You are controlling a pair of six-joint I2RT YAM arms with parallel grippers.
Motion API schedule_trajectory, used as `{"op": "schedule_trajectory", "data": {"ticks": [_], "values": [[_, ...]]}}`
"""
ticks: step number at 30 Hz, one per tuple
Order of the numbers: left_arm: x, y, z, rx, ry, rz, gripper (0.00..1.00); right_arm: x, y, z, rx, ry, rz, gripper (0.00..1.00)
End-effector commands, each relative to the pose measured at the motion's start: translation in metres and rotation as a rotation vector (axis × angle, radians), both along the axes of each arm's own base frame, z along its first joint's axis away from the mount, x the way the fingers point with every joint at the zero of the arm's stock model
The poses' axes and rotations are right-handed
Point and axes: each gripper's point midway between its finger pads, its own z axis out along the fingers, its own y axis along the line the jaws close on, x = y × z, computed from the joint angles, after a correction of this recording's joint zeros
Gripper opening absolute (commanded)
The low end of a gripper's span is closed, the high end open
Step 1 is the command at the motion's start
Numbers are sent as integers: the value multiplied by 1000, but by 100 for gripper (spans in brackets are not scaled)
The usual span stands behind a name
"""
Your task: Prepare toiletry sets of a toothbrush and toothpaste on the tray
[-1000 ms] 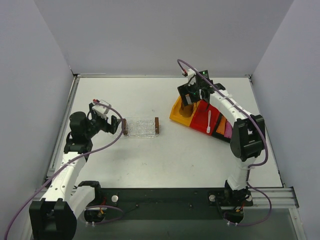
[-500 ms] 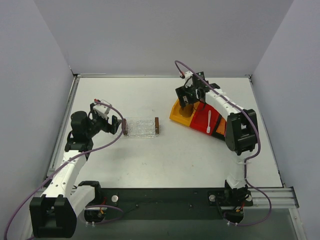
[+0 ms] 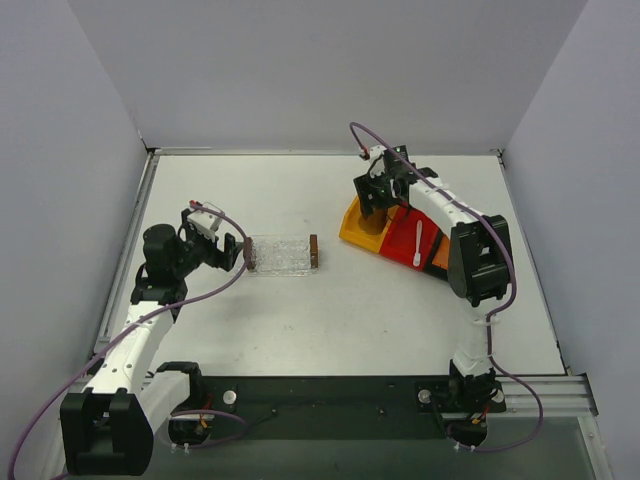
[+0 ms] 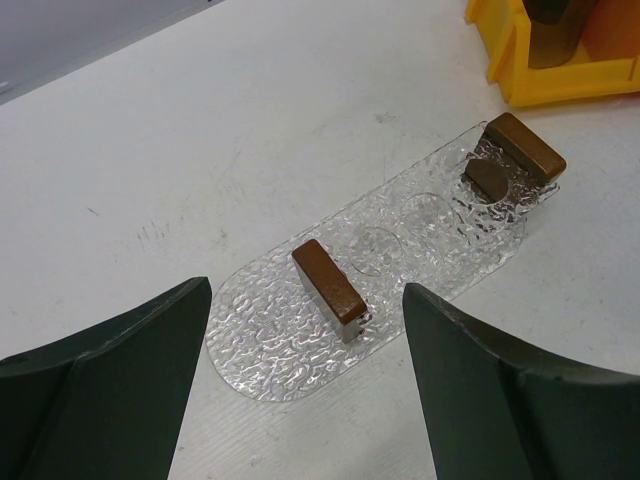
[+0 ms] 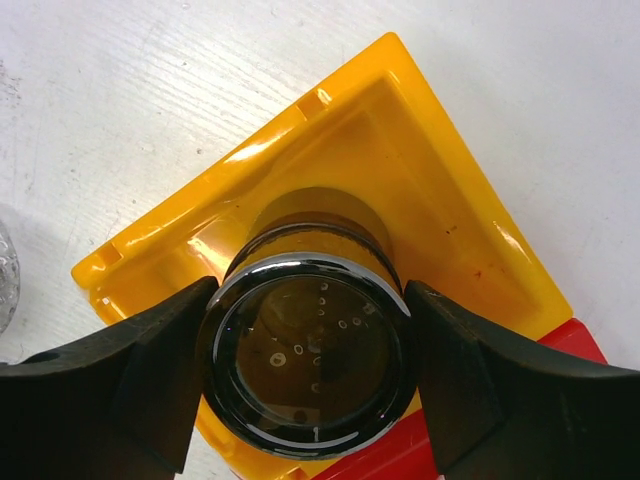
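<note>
Since the right end effector [image 5: 310, 312] sits closed on the dark glass cup [image 5: 310, 385], one pad on each side just under the rim, and the cup stands in the yellow bin [image 5: 470, 250], I read the step as getting that cup out. Lift straight up until its base clears the bin wall, then traverse. The grip is high on smooth glass, so keep it upright and move slowly, or it may slip or tilt. The likely target is a round recess in the tray [image 4: 400, 225], between its wooden blocks [image 4: 330, 290]. The left end effector [image 4: 305, 292] hangs wide open and empty just off the tray's near end; it could steady that light plastic at set-down. The toothbrush [image 3: 417, 245] lies in the red bin [image 3: 400, 235], well apart from the tray. An orange bin [image 3: 440, 256] shows just beyond it, the rest hidden by the arm.
</note>
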Motion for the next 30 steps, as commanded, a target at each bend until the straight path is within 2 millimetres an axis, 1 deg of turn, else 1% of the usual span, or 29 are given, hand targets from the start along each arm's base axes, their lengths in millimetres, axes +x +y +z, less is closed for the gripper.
{"op": "schedule_trajectory", "data": {"ticks": [1, 3, 4, 6, 7, 8, 9, 10, 12, 13, 15, 16, 18, 22, 25, 26, 30], "values": [[3, 0, 13, 5, -56, -14, 88, 8, 2, 23, 41, -35, -4, 62], [3, 0, 13, 9, -58, -15, 88, 7, 3, 25, 44, -34, -1, 57], [2, 0, 13, 9, -58, -16, 88, 7, 3, 26, 45, -34, 0, 53], [2, 0, 15, 13, -64, -16, 88, 6, 4, 30, 50, -34, 4, 48], [2, 0, 17, 13, -67, -16, 88, 6, 4, 32, 51, -35, 5, 43], [2, 0, 17, 12, -65, -17, 88, 6, 5, 34, 55, -35, 8, 41], [2, 0, 17, 12, -66, -16, 88, 6, 6, 38, 60, -35, 10, 39], [3, 0, 19, 12, -70, -19, 88, 6, 6, 40, 62, -38, 11, 35], [3, -1, 21, 11, -71, -23, 88, 5, 8, 46, 71, -41, 13, 29], [3, -2, 21, 9, -70, -28, 88, 6, 8, 50, 74, -48, 10, 23], [4, -3, 23, 3, -69, -35, 88, 4, 9, 58, 84, -55, 14, 14], [5, -4, 26, 3, -74, -40, 88, 5, 9, 63, 90, -64, 10, 6], [6, -4, 28, 1, -77, -41, 88, 4, 10, 72, 101, -74, 14, 0], [9, -8, 40, -12, -89, -57, 88, 2, 11, 87, 116, -94, 14, 0], [9, -13, 43, -30, -80, -77, 88, -2, 12, 98, 127, -104, 15, 0], [10, -15, 47, -34, -86, -84, 88, -3, 12, 99, 127, -102, 16, 0], [11, -22, 52, -59, -86, -112, 88, -10, 12, 116, 141, -119, 14, 0]]}}
